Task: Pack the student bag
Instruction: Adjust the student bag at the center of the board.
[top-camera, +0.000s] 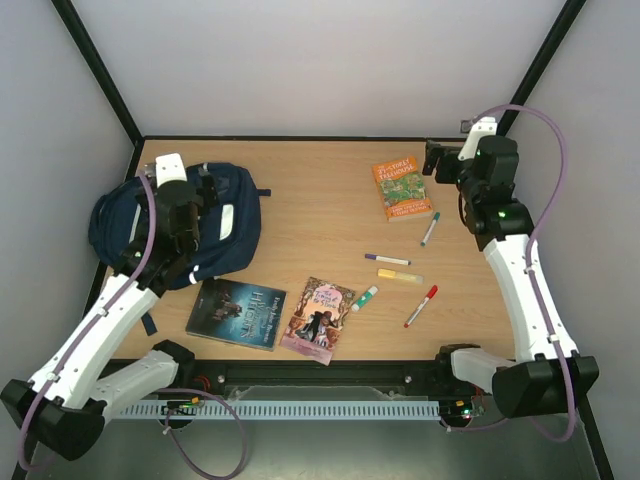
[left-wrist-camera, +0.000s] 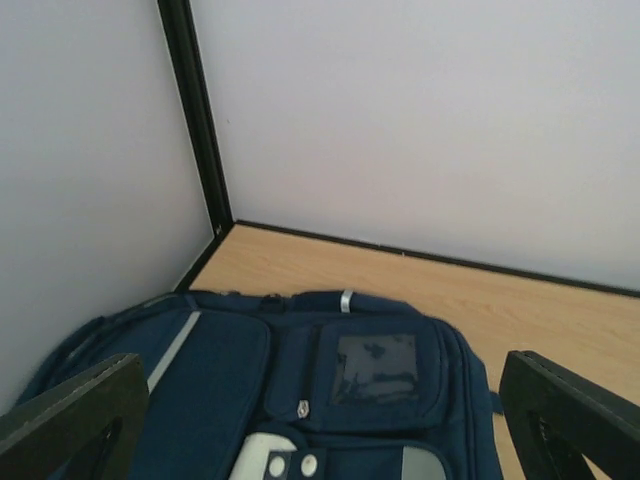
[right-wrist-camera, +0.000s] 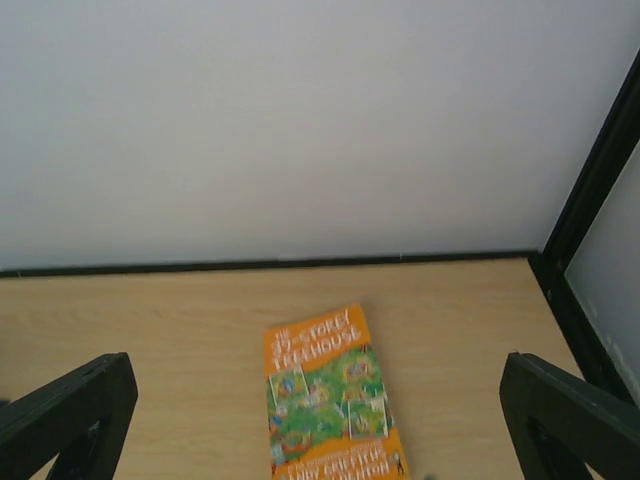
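Note:
The student bag (top-camera: 228, 240), navy blue with white stripes and grey-white patches, lies flat at the table's far left. In the left wrist view the bag (left-wrist-camera: 230, 370) fills the lower half. My left gripper (top-camera: 208, 190) hovers over the bag's middle, open, with nothing between its fingers (left-wrist-camera: 75, 410). At the far right lies an orange book (top-camera: 402, 190), which shows again as the orange book (right-wrist-camera: 330, 400) in the right wrist view. My right gripper (top-camera: 435, 160) hangs open and empty high up, to the right of that book.
A dark book (top-camera: 237, 313) and a pink book (top-camera: 318, 320) lie near the front edge. Several markers are scattered right of centre: green-capped (top-camera: 430, 229), purple (top-camera: 387, 260), yellow (top-camera: 400, 275), red (top-camera: 421, 306), green-and-white (top-camera: 364, 298). White walls with black frame posts (left-wrist-camera: 195, 115) enclose the table.

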